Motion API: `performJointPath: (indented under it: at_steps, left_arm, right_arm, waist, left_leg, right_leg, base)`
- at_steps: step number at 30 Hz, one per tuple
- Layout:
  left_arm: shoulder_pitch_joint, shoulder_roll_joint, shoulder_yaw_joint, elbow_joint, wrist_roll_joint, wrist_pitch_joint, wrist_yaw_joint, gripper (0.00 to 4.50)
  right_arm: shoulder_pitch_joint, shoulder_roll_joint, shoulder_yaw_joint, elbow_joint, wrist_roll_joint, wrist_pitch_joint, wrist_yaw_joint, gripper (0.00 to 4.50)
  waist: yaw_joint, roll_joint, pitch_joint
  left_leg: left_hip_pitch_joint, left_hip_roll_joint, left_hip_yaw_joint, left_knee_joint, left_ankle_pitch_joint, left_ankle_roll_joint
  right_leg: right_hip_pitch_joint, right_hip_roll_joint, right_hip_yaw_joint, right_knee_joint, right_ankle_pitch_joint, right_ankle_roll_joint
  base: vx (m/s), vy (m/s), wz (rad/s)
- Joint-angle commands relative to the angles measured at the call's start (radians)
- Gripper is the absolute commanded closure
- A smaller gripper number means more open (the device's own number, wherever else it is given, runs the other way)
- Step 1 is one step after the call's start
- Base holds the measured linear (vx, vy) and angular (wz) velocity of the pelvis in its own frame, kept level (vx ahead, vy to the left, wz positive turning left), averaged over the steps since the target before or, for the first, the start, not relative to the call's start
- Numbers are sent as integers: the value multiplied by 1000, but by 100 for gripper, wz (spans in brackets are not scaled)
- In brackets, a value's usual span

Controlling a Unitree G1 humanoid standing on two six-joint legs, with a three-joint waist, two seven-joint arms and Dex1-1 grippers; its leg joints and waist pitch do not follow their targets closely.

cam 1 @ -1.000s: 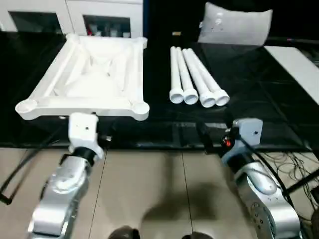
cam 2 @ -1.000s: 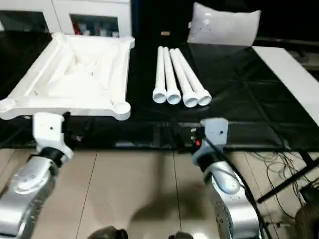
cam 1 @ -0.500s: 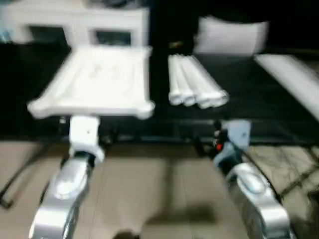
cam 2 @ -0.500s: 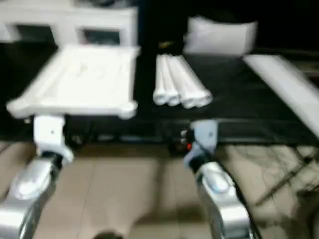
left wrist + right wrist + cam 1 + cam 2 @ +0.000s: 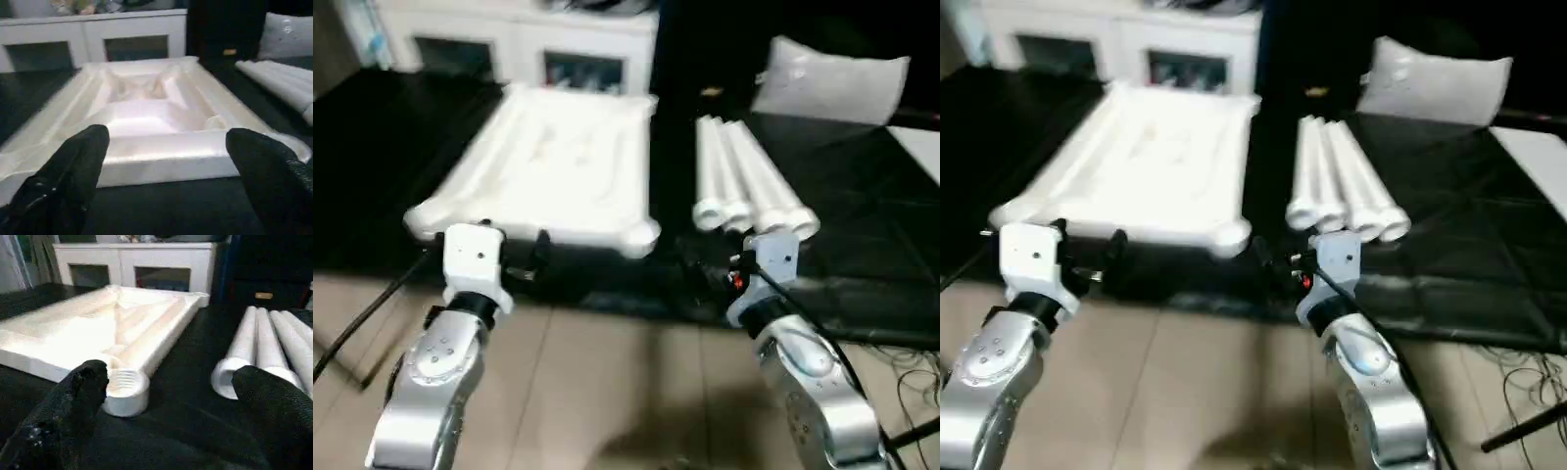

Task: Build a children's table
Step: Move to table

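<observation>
Black sheeting covers the tabletop [image 5: 862, 274], and every part of the children's table is laid out on it within reach of both arms. Behind it stands a white cabinet [image 5: 519, 44] with glass doors, and a pale cushion [image 5: 832, 78] rests at the far right.

The table top [image 5: 553, 162] lies upside down, ribbed underside facing up. This placement exposes the round corner sockets — the near right socket [image 5: 124, 389] shows a threaded mouth, which I judge is meant to receive a leg end. The four legs [image 5: 749, 181] lie side by side just beside the table top, on its right, touching one another, their wide open ends turned toward the robot. Laid this way, a leg can be taken from the near end and carried a short way to a socket.

The left gripper [image 5: 166, 166] hangs level at the near edge of the table top, facing its near wall; the jaws are spread wide and hold nothing. The right gripper [image 5: 168, 416] faces the gap between the near right socket and the leg ends; its jaws are likewise spread wide and empty. Neither touches a part.

Assembly has not begun: no leg stands in a socket. The stance suggests a division of work — left arm to steady the table top, right arm to fetch a leg. The legs are smooth, round and tapered, so I expect the outer ones to roll if nudged sideways.
</observation>
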Motion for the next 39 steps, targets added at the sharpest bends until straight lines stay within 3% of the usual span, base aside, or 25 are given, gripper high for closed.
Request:
performJointPath:
  at_steps: [1, 4, 6, 7, 8, 9, 10, 11, 13, 14, 15, 16, 17, 18, 20, 22, 23, 24, 25, 26, 27, 29, 30, 32, 39]
  left_arm:
    - [-1, 14, 6, -1, -5, 7, -12, 10]
    - [-13, 22, -15, 21, 3, -1, -46, 10]
    - [-25, 30, -38, 36, 15, -9, -68, 10]
    - [-26, 31, -39, 37, 16, -9, -70, 10]
    - [-31, 32, -48, 44, 21, -13, -78, 10]
    - [-31, 32, -48, 44, 21, -13, -78, 10]
    - [-33, 28, -56, 46, 19, -13, -85, 10]
    - [-34, 24, -74, 49, 24, -14, -94, 10]
    - [-33, 20, -80, 51, 21, -14, -99, 10]
    - [-31, 18, -84, 51, 24, -12, -103, 10]
    - [-31, 19, -86, 52, 27, -11, -104, 10]
    - [-30, 19, -89, 52, 28, -14, -109, 10]
    - [-29, 20, -92, 52, 30, -14, -111, 10]
    - [-28, 22, -93, 52, 32, -13, -111, 10]
    - [-28, 23, -94, 53, 30, -16, -117, 10]
    - [-28, 26, -96, 53, 30, -27, -124, 10]
    - [-33, 40, -101, 55, 33, -21, -144, 10]
    - [-36, 49, -103, 58, 33, -22, -158, 10]
    - [-48, 69, -100, 65, 29, -28, -188, 10]
    - [-66, 96, -92, 84, 16, -27, -230, 10]
    - [-75, 109, -87, 94, 7, -23, -250, 10]
    - [-91, 139, -79, 111, -11, -34, -295, 10]
    - [-108, 167, -67, 126, -38, -33, -345, 25]
    - [-122, 206, -67, 140, -63, -40, -416, 36]
    - [-138, 368, -123, 159, -122, -64, -729, 83]
  right_arm:
    - [-8, 6, -4, -8, -9, -3, 6, 0]
    - [-25, 3, -16, -1, -13, -1, 6, 0]
    - [-31, -6, -18, -2, -10, 13, 15, 0]
    - [-31, -8, -17, -2, -10, 16, 16, 0]
    - [-31, -16, -14, -4, -9, 33, 19, 0]
    - [-31, -16, -14, -4, -9, 33, 19, 0]
    - [-29, -18, -17, -6, -4, 43, 15, 0]
    - [-27, -18, -25, -14, -1, 45, 14, 0]
    - [-25, -17, -31, -19, 2, 46, 17, 0]
    - [-24, -22, -32, -23, 1, 49, 23, 0]
    - [-23, -25, -31, -25, 0, 51, 26, 0]
    - [-22, -32, -31, -29, -6, 53, 27, 0]
    - [-19, -38, -33, -29, -11, 54, 27, 0]
    - [-18, -41, -34, -29, -13, 54, 27, 0]
    - [-16, -47, -34, -29, -12, 52, 32, 0]
    - [-18, -53, -34, -29, -14, 54, 35, 0]
    - [-25, -71, -33, -29, -11, 54, 55, 0]
    - [-29, -83, -33, -28, -9, 50, 71, 0]
    - [-39, -115, -27, -28, 5, 56, 122, 0]
    - [-50, -150, -20, -25, 15, 62, 173, 0]
    - [-55, -165, -17, -22, 17, 65, 194, 0]
    - [-64, -192, -11, -19, 16, 59, 232, 0]
    - [-75, -211, -11, -11, 28, 61, 266, 0]
    - [-91, -230, -4, 6, 34, 60, 302, 0]
    - [-151, -294, 57, 51, 45, 61, 431, 0]
  waist:
    - [38, -18, -44]
    - [56, 16, -34]
    - [49, 51, -29]
    - [28, 109, -26]
    - [-15, 107, -52]
    - [-9, 103, -56]
    - [-8, 117, -49]
    - [-5, 96, -43]
    - [-18, 69, -41]
    - [-8, 8, -35]
    - [6, 12, -55]
    - [21, -10, -75]
    - [28, -4, -81]
    - [17, -4, -69]
    - [19, 20, -40]
    - [22, 66, -25]
    - [-14, 113, -16]
    - [-31, 118, -30]
    - [-36, 107, -64]
    - [-33, 103, -69]
    - [-29, 96, -71]
    - [-4, 35, -77]
    - [7, 31, -76]
    - [10, 44, -65]
    - [-6, 73, -14]
  left_leg:
    - [-96, 8, -35, 47, 30, 33]
    - [-138, 51, -68, 45, 129, -41]
    - [-142, 87, -66, -66, 199, -47]
    - [-85, 144, -101, -167, 85, -36]
    - [22, 231, -195, -193, -32, 14]
    - [29, 229, -203, -186, -37, 65]
    - [38, 240, -109, -187, -4, 26]
    - [21, 224, -59, -210, 21, -72]
    - [44, 204, -2, -238, 22, -71]
    - [-38, 125, -2, -217, -66, 1]
    - [-61, 64, 25, -180, -104, 29]
    - [-103, 16, 12, -4, -53, 66]
    - [-178, 37, -30, 50, 88, 20]
    - [-205, 39, -38, 69, 162, -35]
    - [-185, 58, -31, 25, 293, -57]
    - [-160, 104, -26, -93, 288, 19]
    - [-135, 187, -88, -185, 19, 18]
    - [-96, 226, -138, -200, -39, 55]
    - [-25, 249, -177, -169, 110, 214]
    - [-23, 239, -175, -121, 513, 372]
    - [-31, 231, -168, -95, 749, 403]
    - [-173, 76, -55, -55, 781, 213]
    - [-188, 65, -43, -69, 650, 153]
    - [-167, 85, -38, -115, 296, -11]
    - [-125, 143, -40, -183, -189, -97]
  right_leg:
    - [156, -185, 186, -181, -809, -151]
    - [165, -168, 167, -171, -381, -364]
    - [145, -90, 61, -158, -388, -304]
    - [87, -5, -15, -92, -363, -170]
    - [-7, 1, -35, 59, -253, -51]
    - [-19, -7, -36, 76, -210, -10]
    - [-63, -21, -45, 89, -137, 27]
    - [-48, -22, -72, 91, -65, 37]
    - [-46, -47, -75, 38, 40, -21]
    - [52, -80, -39, -49, 52, -36]
    - [121, -108, 22, -79, -40, -35]
    - [190, -232, 138, -153, -315, -183]
    - [228, -228, 120, -132, -276, -227]
    - [208, -204, 88, -125, -123, -243]
    - [142, -172, 0, -167, -152, -275]
    - [133, -125, -44, -193, -355, -209]
    - [120, -30, -75, -104, -317, -105]
    - [87, -9, -71, -17, -248, -80]
    - [29, -32, -43, 25, -127, -43]
    - [-10, -54, -11, 31, -11, 20]
    - [-24, -73, 13, 18, 74, 50]
    - [77, -112, 63, -20, 574, 59]
    - [96, -111, 62, -24, 701, 73]
    - [103, -89, 28, -39, 700, 63]
    - [76, -97, 44, -109, -295, -157]
  base:
    - [214, -61, 12]
    - [183, -24, 13]
    - [153, 45, 6]
    - [155, 103, 3]
    - [189, 106, 10]
    - [189, 106, 10]
    - [194, 69, 4]
    - [156, 61, -37]
    - [160, 33, -55]
    - [163, -74, -59]
    - [163, -74, -59]
    - [190, -96, -25]
    - [224, -84, -12]
    - [224, -84, -12]
    - [172, -50, -10]
    - [164, 4, -4]
    - [168, 81, -9]
    - [168, 81, -9]
    - [171, 56, -5]
    - [137, 21, 8]
    - [137, 21, 8]
    - [27, 18, 2]
    - [0, 0, 0]
    - [12, -30, -1]
    - [-56, 1, -1]
